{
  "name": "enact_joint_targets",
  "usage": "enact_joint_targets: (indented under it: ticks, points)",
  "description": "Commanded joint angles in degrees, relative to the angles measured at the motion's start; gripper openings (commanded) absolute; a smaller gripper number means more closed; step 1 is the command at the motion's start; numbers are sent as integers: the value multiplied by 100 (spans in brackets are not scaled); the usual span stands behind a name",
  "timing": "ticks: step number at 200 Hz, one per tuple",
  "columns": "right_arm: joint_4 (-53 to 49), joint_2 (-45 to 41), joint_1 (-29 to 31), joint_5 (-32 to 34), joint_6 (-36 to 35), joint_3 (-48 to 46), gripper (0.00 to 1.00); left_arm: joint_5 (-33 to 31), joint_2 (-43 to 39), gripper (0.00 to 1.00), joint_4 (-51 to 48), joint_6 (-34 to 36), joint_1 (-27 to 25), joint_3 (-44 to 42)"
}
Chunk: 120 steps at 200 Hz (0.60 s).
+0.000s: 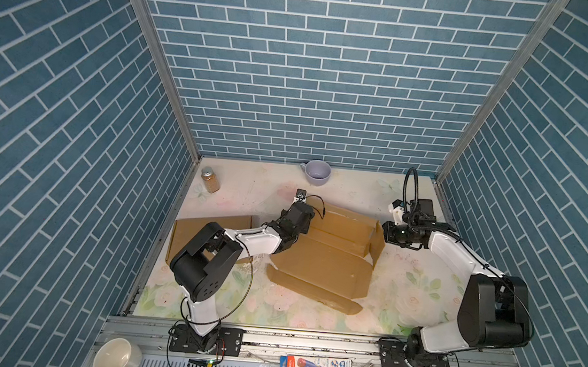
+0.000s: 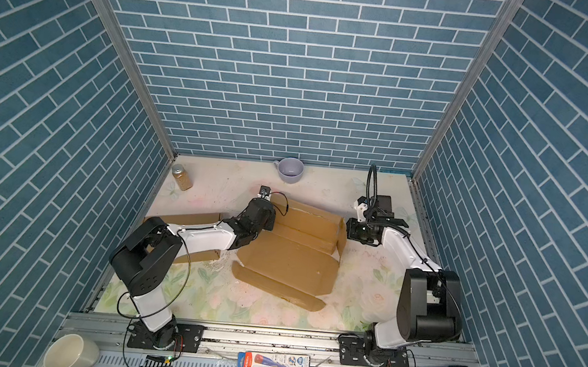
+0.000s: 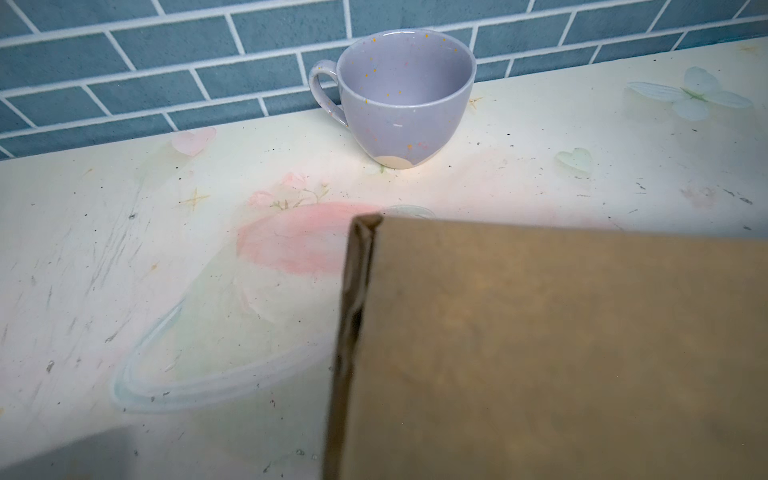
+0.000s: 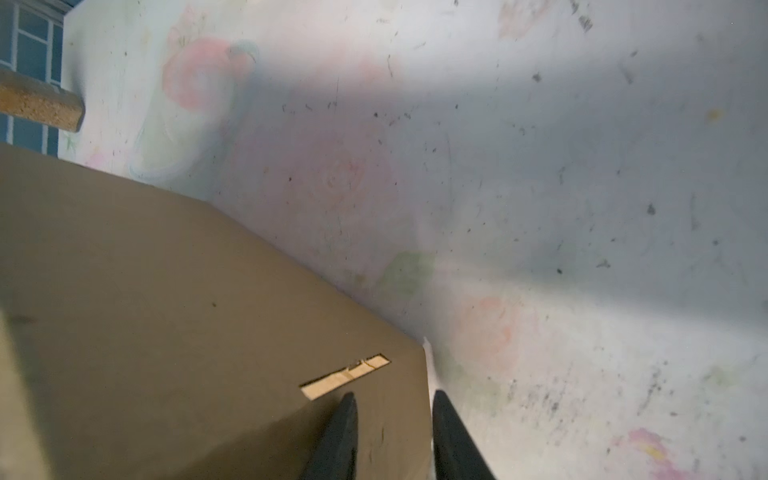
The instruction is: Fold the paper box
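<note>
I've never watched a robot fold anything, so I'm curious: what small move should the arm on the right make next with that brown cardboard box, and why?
Probably close the right gripper on the upright side flap of the brown cardboard box. Its two black fingers stand apart, seemingly astride that flap's edge, so a pinch would likely let it fold the flap inward.

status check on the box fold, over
Left gripper shut at back wall of brown cardboard box. Right gripper open astride its raised side flap. Lilac ceramic cup behind, apart.
</note>
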Motion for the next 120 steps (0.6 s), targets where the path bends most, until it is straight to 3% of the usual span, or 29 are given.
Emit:
enact_joint_targets:
  ticks: [1,38,102,120]
  points:
    - [-495,-166,-44,568,-259,-171,32,71,136,0,-634,8,21,-46]
    - [-491,62,-222,243,-257,-274,32,-22,118,0,-769,-60,46,-36]
    - [9,30,209,-788,-48,-223,32,44,143,0,-847,-157,46,-24]
    - [15,45,212,-806,-13,-175,32,53,145,0,-838,-163,46,-20]
